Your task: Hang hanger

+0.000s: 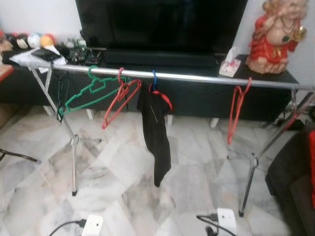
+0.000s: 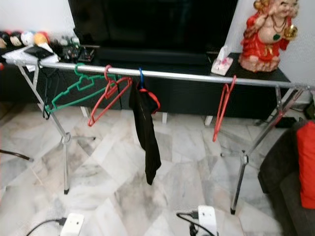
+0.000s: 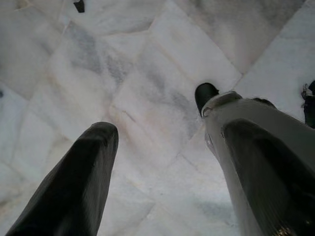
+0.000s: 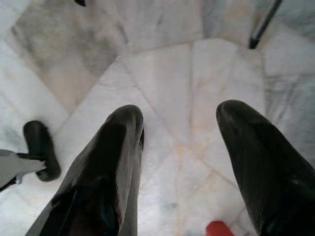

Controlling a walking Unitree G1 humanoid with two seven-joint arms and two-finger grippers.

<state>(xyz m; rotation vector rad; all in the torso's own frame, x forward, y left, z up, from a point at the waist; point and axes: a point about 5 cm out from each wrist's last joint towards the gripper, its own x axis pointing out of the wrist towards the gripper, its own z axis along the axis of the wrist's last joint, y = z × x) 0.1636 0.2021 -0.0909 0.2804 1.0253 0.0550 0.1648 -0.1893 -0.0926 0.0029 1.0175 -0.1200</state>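
Your left hand [image 3: 162, 142] and right hand [image 4: 179, 123] both hang over the marble floor [image 1: 123, 167], fingers spread, holding nothing. On the drying rack's rail [image 1: 197, 77], near its left end, hang a green hanger [image 1: 88, 94] and a red hanger [image 1: 119, 98], then a black garment [image 1: 156, 132]; another red hanger [image 1: 237, 109] hangs toward the right end

Even, soft indoor light; head views slightly blurred.
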